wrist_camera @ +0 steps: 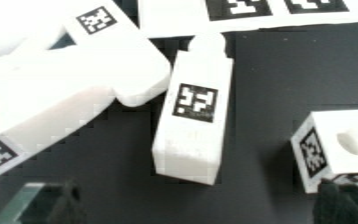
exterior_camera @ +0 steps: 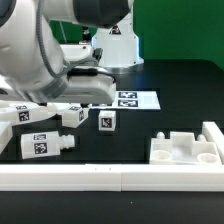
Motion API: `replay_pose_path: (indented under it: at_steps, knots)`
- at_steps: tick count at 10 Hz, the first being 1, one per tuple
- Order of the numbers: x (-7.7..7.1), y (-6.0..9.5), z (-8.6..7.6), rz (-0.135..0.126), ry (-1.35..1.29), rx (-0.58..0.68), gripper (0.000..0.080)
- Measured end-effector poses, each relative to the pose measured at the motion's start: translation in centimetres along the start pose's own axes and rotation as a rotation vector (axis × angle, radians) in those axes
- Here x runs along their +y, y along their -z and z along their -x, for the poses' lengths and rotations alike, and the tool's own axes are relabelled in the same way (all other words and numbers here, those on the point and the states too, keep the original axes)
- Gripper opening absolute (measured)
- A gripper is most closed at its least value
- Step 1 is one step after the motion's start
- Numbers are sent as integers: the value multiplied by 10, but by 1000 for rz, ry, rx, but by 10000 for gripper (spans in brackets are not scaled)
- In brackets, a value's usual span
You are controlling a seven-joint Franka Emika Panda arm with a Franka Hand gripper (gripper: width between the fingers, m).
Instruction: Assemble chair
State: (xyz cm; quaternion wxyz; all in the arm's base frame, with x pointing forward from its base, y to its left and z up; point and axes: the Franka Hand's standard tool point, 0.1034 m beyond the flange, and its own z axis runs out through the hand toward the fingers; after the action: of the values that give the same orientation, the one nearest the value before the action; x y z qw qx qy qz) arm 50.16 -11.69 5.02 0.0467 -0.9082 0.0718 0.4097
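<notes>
Gripper (wrist_camera: 199,200) wide open and empty over loose white chair parts (exterior_camera: 72,115) on a black table (exterior_camera: 180,110)
Wrist view: the two dark fingertips (wrist_camera: 43,203) stand far apart with nothing between them; beyond them a pegged leg (wrist_camera: 194,110) lies flat, tag up, close against a large block (wrist_camera: 69,85), with a small cube (wrist_camera: 341,145) apart on its other side. Exterior view: the arm (exterior_camera: 40,50) fills the upper left of the frame and ends in the gripper; the small cube sits near the centre, just below the marker board (exterior_camera: 135,100); a second leg (exterior_camera: 45,145) lies at the exterior view's lower left, a notched slab (exterior_camera: 185,148) at its lower right, just above the border rail (exterior_camera: 110,178) along the bottom edge
</notes>
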Motion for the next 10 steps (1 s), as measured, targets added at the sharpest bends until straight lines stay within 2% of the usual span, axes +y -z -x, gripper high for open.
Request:
replay_pose_path:
  at_steps: [2,3,4,7,10]
  knots:
    - [-1,-1,0,1,1,-1,649]
    - [-1,-3,1,-10,-15,-12,649]
    - [-2,-16,6,-61,-60,-72,649]
    - [-4,-31,18,-114,-74,-192,649]
    - [-4,-33,13,-110,-72,-182,649]
